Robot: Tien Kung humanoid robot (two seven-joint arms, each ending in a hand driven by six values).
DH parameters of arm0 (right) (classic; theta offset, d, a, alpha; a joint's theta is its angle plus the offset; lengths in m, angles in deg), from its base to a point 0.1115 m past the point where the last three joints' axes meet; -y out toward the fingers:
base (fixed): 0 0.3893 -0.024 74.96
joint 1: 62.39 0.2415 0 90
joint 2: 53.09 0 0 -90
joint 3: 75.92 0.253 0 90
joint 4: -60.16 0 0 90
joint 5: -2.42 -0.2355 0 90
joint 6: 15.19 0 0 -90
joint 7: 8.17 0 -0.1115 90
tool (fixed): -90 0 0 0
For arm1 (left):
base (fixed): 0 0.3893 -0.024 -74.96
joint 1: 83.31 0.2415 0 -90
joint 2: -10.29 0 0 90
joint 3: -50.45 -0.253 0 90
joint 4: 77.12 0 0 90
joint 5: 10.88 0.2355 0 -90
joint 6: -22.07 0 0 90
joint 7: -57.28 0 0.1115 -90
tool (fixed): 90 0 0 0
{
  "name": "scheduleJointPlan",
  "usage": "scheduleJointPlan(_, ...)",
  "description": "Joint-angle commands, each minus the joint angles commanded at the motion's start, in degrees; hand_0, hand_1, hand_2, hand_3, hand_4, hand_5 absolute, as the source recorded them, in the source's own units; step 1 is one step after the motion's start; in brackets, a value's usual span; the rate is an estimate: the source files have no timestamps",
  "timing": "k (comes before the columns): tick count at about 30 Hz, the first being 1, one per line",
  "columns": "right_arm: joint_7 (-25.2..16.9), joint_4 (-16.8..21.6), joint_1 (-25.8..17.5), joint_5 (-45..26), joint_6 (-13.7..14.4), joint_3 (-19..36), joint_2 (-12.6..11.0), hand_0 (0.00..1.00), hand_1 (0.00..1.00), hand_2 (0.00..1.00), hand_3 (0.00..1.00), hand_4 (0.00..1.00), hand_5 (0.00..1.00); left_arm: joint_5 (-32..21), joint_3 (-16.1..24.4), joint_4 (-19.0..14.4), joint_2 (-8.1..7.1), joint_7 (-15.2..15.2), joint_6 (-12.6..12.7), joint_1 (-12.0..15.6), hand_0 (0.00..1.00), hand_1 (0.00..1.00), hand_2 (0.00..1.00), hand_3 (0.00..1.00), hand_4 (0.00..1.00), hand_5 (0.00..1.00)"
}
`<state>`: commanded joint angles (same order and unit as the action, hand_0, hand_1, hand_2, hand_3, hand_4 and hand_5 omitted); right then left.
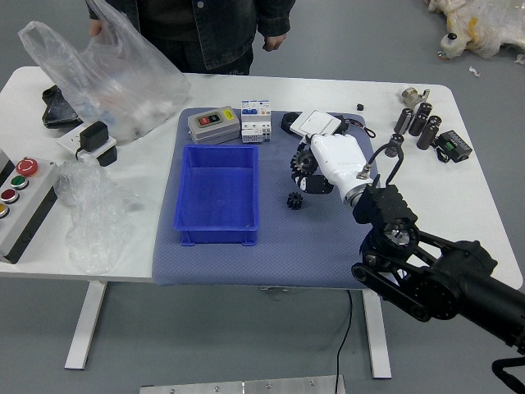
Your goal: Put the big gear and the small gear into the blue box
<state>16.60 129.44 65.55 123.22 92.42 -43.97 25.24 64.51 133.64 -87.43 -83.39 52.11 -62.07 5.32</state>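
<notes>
At the near right, a jointed black robot arm [418,254] reaches in over the white tabletop [451,197], ending in the white-backed right hand [338,161]. The left arm is out of view. The small gear, a dark toothed disc [294,200], lies on the blue textured mat [312,254], just nearer than the hand and untouched by it. The black-tipped fingers [317,186] are closed around the big gear, a larger black toothed wheel [304,162], which looks lifted off the mat. To its left stands the rectangular blue plastic box [217,197], apart from both gears; neither one is inside.

So I judge the task at its first half: the big gear is gripped but undelivered, and the small gear waits. What remains is a carry leftward over the box wall and a release, then a pick and place for the small gear.

At the far side stands a person in a dark jacket [225,37], one hand [275,42] hanging empty, the other [96,27] beside a clear plastic bag [123,78]
</notes>
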Motion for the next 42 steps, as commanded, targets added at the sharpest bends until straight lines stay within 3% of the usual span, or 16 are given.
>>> scheduleJointPlan(6, -1.1, 2.5, 3.7, -1.3, 0.6, -5.0, 2.1, 0.528, 0.510, 0.384, 0.406, 0.267, 0.002, 0.1, 0.0, 0.0, -0.15, -0.1, 0.0, -0.1, 0.639, 0.614, 0.603, 0.652, 0.638, 0.337)
scheduleJointPlan(10, -1.7, 2.3, 5.5, -1.6, 0.7, -9.2, 4.0, 0.523, 0.510, 0.384, 0.407, 0.268, 0.002, 0.1, 0.1, 0.0, -0.21, -0.2, 0.0, 0.0, 0.639, 0.614, 0.603, 0.653, 0.639, 0.339)
scheduleJointPlan(16, -3.2, -2.8, 6.7, -2.8, 2.2, -14.2, 6.9, 0.520, 0.511, 0.393, 0.409, 0.278, 0.002, 0.1, -0.2, 0.0, -0.29, -0.3, 0.0, -0.1, 0.639, 0.614, 0.603, 0.652, 0.641, 0.341)
scheduleJointPlan(21, -3.7, -5.5, 6.5, -3.4, 2.9, -15.3, 7.4, 0.520, 0.511, 0.393, 0.409, 0.278, 0.002, 0.1, -0.3, 0.0, -0.28, -0.3, 0.0, -0.1, 0.639, 0.614, 0.603, 0.652, 0.641, 0.341)
scheduleJointPlan(22, -3.8, -5.7, 6.5, -3.5, 3.0, -15.4, 7.4, 0.499, 0.578, 0.619, 0.628, 0.379, 0.083, 0.2, -0.3, 0.0, -0.28, -0.3, 0.0, -0.1, 0.639, 0.614, 0.603, 0.653, 0.641, 0.341)
scheduleJointPlan(28, -3.9, -5.7, 6.5, -3.9, 3.0, -15.3, 7.6, 0.499, 0.578, 0.619, 0.628, 0.379, 0.083, 0.1, -0.4, 0.0, -0.31, -0.3, 0.0, -0.2, 0.639, 0.614, 0.603, 0.653, 0.641, 0.341)
scheduleJointPlan(29, -3.8, -5.7, 6.5, -3.8, 2.8, -15.3, 7.6, 0.452, 0.677, 0.849, 0.883, 0.650, 0.208, 0.1, -0.4, 0.0, -0.32, -0.3, 0.0, -0.2, 0.639, 0.614, 0.603, 0.653, 0.642, 0.341)
scheduleJointPlan(37, -2.4, -5.0, 6.3, -2.8, 0.4, -15.1, 7.4, 0.466, 0.695, 0.883, 0.924, 0.679, 0.181, 0.2, -0.5, 0.0, -0.34, -0.3, 0.0, -0.2, 0.639, 0.614, 0.603, 0.652, 0.641, 0.343)
scheduleJointPlan(42, -2.1, -4.3, 5.8, -2.0, 0.3, -13.7, 7.0, 0.460, 0.699, 0.885, 0.938, 0.719, 0.195, 0.1, -0.7, 0.0, -0.38, -0.3, 0.1, -0.2, 0.638, 0.614, 0.603, 0.652, 0.641, 0.345)
